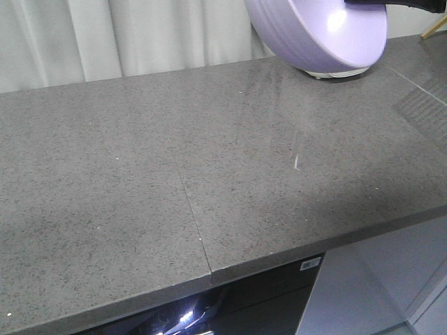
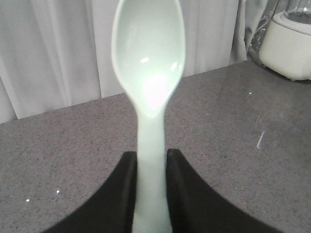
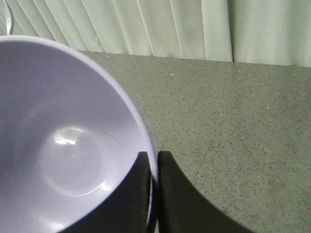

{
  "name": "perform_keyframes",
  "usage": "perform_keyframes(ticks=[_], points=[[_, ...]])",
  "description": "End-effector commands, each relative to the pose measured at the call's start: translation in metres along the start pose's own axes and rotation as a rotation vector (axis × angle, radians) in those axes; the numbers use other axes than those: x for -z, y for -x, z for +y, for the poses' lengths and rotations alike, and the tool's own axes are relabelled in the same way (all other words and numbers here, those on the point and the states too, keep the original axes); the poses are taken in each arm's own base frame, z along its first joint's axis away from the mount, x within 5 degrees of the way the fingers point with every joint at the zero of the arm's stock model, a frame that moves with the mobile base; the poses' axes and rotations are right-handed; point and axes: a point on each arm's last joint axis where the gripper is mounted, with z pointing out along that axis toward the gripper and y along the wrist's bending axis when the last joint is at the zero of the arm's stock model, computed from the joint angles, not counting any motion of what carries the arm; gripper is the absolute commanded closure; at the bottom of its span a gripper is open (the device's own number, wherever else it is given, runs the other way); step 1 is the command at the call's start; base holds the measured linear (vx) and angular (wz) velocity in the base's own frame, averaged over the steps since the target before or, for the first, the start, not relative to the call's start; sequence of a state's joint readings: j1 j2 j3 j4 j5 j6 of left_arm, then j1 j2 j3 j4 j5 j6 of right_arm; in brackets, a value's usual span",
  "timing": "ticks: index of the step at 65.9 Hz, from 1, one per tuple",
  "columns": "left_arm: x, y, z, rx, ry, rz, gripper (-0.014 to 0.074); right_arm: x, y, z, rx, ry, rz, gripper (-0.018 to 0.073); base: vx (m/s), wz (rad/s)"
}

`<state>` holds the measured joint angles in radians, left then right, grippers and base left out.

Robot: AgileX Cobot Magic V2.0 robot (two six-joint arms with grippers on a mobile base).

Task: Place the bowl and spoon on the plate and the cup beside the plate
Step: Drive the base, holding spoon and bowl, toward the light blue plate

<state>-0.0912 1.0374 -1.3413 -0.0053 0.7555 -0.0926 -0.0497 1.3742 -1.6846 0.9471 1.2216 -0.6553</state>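
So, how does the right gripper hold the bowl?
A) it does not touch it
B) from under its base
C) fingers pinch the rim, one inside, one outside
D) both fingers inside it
C: in the right wrist view the right gripper grips the rim of the bowl, one finger each side.

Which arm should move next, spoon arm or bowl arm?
Likely right: the right gripper pinches the bowl by its rim, and the bowl should land before the spoon held in the left gripper. No plate shows.

Grey speckled stone countertop [image 1: 105,174], with a thin seam [image 1: 197,230] running to the front edge. A white appliance [image 2: 287,43] sits on it near the back.
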Motion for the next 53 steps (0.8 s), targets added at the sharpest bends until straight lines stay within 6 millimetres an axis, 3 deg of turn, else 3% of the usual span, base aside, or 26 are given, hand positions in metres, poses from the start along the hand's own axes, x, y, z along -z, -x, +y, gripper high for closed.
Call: perform_keyframes(ticks=[1, 53], points=[[0.0083, 0.0119, -0.0017, 0.006, -0.015, -0.096, 0.0603, 0.0140, 0.0126, 0.0166, 0.029, 0.013, -0.104, 0.0561, -0.02, -0.17], [0.0083, 0.0120, -0.0017, 0.006, -0.015, -0.097, 0.0602, 0.0140, 0.0127, 0.0166, 0.029, 0.012, -0.105, 0.0561, -0.02, -0.13]])
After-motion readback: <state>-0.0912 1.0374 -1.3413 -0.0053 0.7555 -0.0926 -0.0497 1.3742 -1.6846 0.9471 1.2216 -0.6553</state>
